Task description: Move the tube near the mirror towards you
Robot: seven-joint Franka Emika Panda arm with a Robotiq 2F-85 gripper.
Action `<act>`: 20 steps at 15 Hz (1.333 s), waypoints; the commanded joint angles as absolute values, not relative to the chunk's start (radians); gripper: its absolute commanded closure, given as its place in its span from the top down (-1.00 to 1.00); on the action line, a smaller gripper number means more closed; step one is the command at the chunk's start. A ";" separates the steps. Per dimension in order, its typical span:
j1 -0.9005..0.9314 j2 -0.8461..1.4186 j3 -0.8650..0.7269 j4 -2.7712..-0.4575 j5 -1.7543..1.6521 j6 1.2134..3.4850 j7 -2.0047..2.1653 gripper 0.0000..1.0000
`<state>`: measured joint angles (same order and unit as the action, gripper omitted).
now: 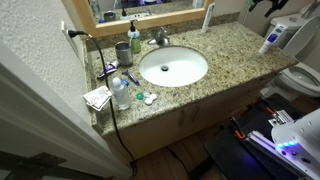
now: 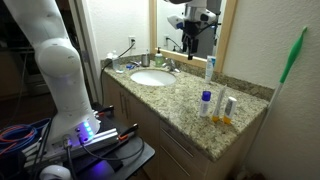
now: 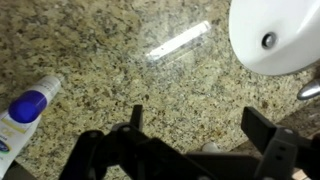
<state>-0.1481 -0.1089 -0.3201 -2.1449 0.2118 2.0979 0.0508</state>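
Note:
The slim white tube stands upright at the back of the granite counter, against the tan-framed mirror. It also shows in an exterior view. My gripper hangs above it in front of the mirror, apart from it. In the wrist view the gripper is open and empty, looking down on the counter. A small white round end shows low between the fingers. I cannot tell if it is the tube's top.
The white sink sits mid-counter, with the faucet behind it. A dark pump soap dispenser, a cup and a water bottle stand beyond the sink. A wider white-and-blue bottle stands at the other end.

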 commanded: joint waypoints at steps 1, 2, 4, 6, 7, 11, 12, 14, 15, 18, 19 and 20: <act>-0.179 0.084 -0.296 -1.893 0.373 1.995 0.160 1.00; -0.187 0.121 -0.293 -1.831 0.406 1.974 0.208 1.00; -0.187 0.071 -0.280 -1.906 0.384 2.022 0.193 1.00; -0.197 0.121 -0.278 -1.825 0.413 1.990 0.233 1.00; -0.201 0.131 -0.278 -1.809 0.416 1.985 0.239 1.00; -0.215 0.247 -0.265 -1.709 0.541 2.026 0.370 1.00; -0.221 0.279 -0.258 -1.671 0.587 2.027 0.400 1.00; -0.228 0.338 -0.247 -1.607 0.657 2.065 0.483 1.00; -0.226 0.369 -0.246 -1.576 0.668 2.098 0.535 1.00; -0.224 0.457 -0.244 -1.482 0.637 2.118 0.662 1.00; -0.229 0.460 -0.237 -1.473 0.642 2.110 0.676 1.00; -0.227 0.419 -0.233 -1.529 0.624 2.113 0.641 1.00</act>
